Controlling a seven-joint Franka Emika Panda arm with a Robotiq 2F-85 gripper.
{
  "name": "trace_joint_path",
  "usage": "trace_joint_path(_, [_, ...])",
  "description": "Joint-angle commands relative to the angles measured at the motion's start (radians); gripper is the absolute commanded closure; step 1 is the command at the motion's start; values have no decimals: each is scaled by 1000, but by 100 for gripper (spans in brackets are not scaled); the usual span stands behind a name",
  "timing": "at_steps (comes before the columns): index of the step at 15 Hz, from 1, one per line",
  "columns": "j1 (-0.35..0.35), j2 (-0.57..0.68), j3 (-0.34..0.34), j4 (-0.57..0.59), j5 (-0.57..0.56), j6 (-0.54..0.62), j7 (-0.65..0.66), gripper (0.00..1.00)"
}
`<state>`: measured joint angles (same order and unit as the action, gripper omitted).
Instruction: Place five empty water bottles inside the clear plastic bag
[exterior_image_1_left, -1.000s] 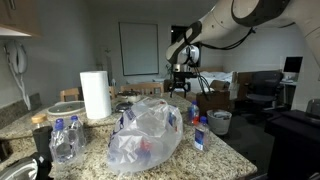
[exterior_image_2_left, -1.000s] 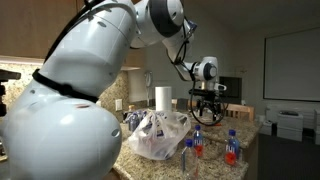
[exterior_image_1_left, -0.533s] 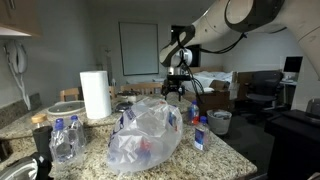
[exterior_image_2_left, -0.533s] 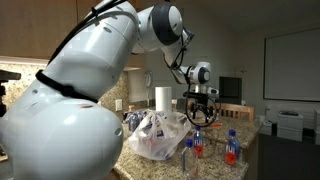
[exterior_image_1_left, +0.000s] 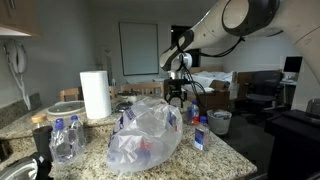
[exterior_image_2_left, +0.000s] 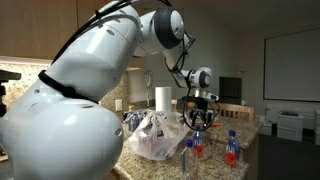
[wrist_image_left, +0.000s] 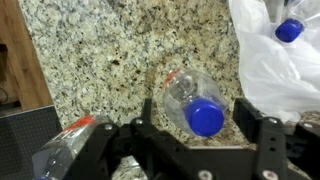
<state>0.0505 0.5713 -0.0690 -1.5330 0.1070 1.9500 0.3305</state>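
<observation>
From where I stand, the gripper (exterior_image_1_left: 176, 96) hangs low over the far end of the granite countertop (exterior_image_1_left: 225, 160), just past the clear plastic bag (exterior_image_1_left: 145, 132). In the wrist view its jaws are parted and straddle a water bottle (wrist_image_left: 185, 92) seen from above, its blue cap (wrist_image_left: 207, 118) toward the camera. A sliver of granite shows between the cap and the finger (wrist_image_left: 250, 115) on the bag's side. I cannot tell whether the opposite finger touches the bottle. The bag's wrinkled edge lies just beside that first finger, so there is little room there, and another cap shows blue through the plastic. On the other side, bare stone runs out to the counter's edge, where brown wood begins. A second bottle (wrist_image_left: 65, 140) shows under the gripper body, near that edge. In an exterior view two more bottles (exterior_image_2_left: 196, 148) stand near the counter's front corner, below the gripper. The paper-towel roll (exterior_image_1_left: 95, 95) stands behind the bag, well apart from the gripper, and a cluster of bottles (exterior_image_1_left: 63, 140) sits at the bag's far end
</observation>
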Motion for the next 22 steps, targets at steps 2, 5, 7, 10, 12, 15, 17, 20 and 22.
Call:
trace_joint_path(2, [-2, 33, 3, 42, -7, -46, 45, 53])
trace_joint_path(5, [-2, 51, 2, 65, -8, -61, 47, 72])
trace_joint_path(7, [-3, 60, 2, 81, -8, -65, 46, 85])
trace_joint_path(10, [-3, 68, 1, 101, -8, -70, 44, 91])
trace_joint_path(12, [-2, 62, -2, 100, -13, -68, 43, 91])
trace_joint_path(15, [-14, -14, -3, 52, -4, -70, 24, 91])
trace_joint_path(17, [-45, -106, 4, 2, 22, -124, -18, 91])
trace_joint_path(20, [-101, -230, 10, -63, 100, -117, -63, 91])
trace_joint_path(22, [-144, -322, 7, -112, 180, -140, -112, 91])
